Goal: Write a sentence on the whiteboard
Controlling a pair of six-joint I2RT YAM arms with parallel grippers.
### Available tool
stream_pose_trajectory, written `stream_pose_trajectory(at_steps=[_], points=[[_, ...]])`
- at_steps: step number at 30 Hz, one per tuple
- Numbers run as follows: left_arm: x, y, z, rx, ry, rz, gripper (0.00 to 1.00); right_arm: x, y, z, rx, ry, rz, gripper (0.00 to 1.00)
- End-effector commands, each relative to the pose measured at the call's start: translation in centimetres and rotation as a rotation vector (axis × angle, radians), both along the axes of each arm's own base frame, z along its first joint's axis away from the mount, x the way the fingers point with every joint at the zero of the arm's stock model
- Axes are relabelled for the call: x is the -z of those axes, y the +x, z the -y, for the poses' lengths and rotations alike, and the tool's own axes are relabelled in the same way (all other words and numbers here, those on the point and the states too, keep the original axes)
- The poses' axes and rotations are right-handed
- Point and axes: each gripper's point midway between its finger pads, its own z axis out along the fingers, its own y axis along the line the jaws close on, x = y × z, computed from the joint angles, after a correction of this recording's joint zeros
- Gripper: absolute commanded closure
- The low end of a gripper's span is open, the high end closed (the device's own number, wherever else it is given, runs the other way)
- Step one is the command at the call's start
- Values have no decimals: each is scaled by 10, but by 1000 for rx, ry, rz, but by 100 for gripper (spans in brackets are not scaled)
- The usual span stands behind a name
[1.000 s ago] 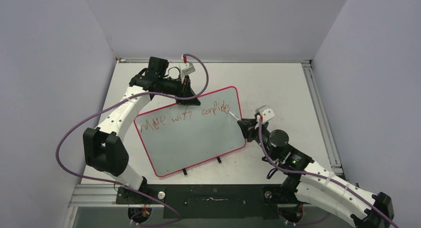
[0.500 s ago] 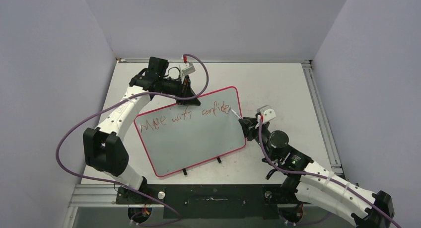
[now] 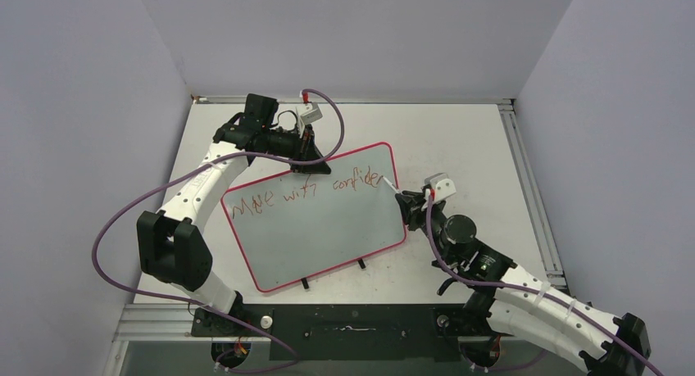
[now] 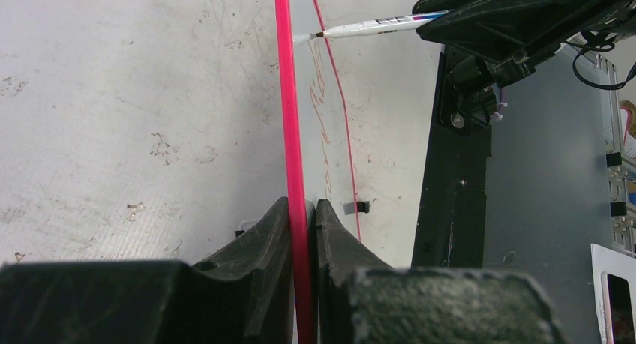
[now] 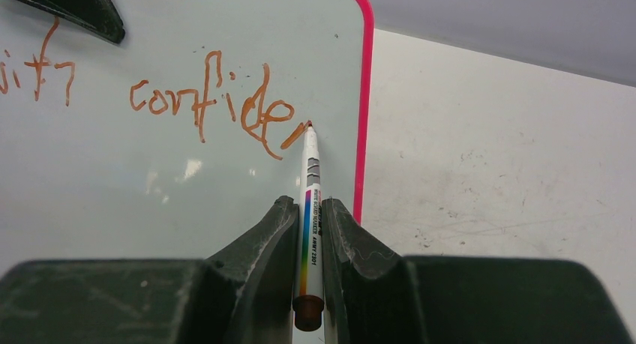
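Farthest left, my left gripper (image 4: 302,209) is clamped shut on the far rim of the whiteboard (image 3: 328,237). The pink edge is pinched between both jaws, steadying the board on the table (image 3: 467,138), and nothing there has shifted over the last second.

Across the board's upper part runs the sentence (image 3: 305,194), red-brown and shaky: "Move with", then "confide" plus a fresh stroke. That stroke is the change. A second ago the word ended at the "e"; now a short rising line follows it, with the tip of the marker (image 5: 310,194) at its upper end (the start of an "n", I judge).

My right gripper (image 5: 307,209), closed tight around the marker's barrel, has crept slightly toward the far side to draw it. So the writing is advancing letter by letter. But the tip now sits just beside the board's right rim, and I reckon "nce" will hardly fit on this line. The remaining letters will need to be small or drop to a lower row.
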Motion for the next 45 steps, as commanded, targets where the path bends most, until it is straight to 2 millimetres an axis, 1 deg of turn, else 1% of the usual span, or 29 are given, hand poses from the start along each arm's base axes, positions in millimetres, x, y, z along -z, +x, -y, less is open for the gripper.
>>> stream_pose_trajectory(at_steps=[1,7,14,18,20,27,29,36,45], points=[[-3,-9,3,55,-15,70,100,3,-3,6,27,20,-29,95],[-4,-9,3,55,-15,71,100,14,-8,7,26,23,-64,95],[-4,-9,3,54,-14,70,100,12,-9,2,10,9,-61,95],[-4,-9,3,52,-14,72,100,13,-11,3,12,11,-68,95],[-4,-9,3,52,-14,71,100,8,-13,5,16,24,-57,95],[-4,-9,3,53,-13,70,100,-25,-10,14,49,88,28,95],[-3,-9,3,52,-12,71,100,-29,-9,14,54,92,44,95],[-4,-8,2,50,-12,72,100,-30,0,9,66,55,73,95],[-3,-9,2,53,-12,73,100,-32,4,7,73,50,97,95]])
